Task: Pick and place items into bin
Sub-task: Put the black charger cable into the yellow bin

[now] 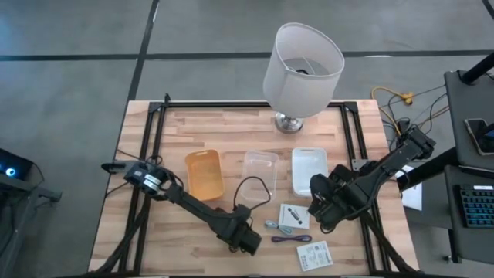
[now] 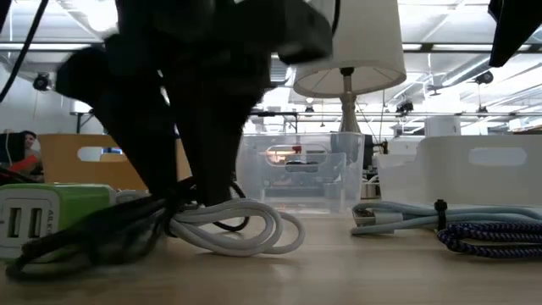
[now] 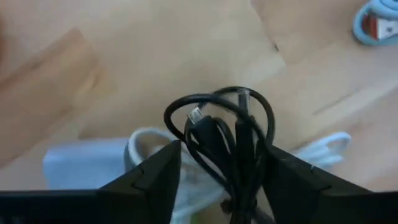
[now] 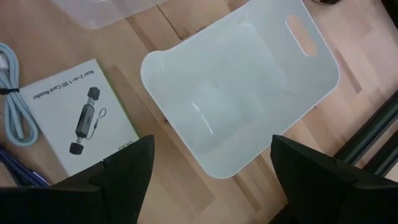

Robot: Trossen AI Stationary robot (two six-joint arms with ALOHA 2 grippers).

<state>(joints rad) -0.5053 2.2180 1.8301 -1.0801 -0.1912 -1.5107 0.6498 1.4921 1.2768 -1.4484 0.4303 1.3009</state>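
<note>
Left gripper (image 1: 245,241) low in centre of high view, down at table (image 1: 193,127), fingers (image 3: 152,174) closing around black cable (image 3: 227,143); cable loops bunched between the two fingers in left wrist view, white cable (image 2: 233,224) lying just under and beside it. Green charger block (image 2: 51,216) at lower left of low view, close beside the black cable.

Right gripper (image 1: 323,207) right of centre in high view, hovering over lower edge of white bin (image 1: 309,170), fingers spread wide with nothing between them; white bin (image 4: 239,102) seen empty in right wrist view.

Orange bin (image 1: 204,174) left of centre, clear bin (image 1: 260,170) mid-frame, white bin to its right, all in one row. Lamp (image 1: 302,69) at top centre behind the bins.

Still on table below the bins: card reader packet (image 1: 290,214), pale-blue cable (image 1: 279,228), purple cable (image 1: 292,239), white printed card (image 1: 314,253) at bottom centre-right. Same packet (image 4: 84,115) at left of right wrist view, just beside white bin.
</note>
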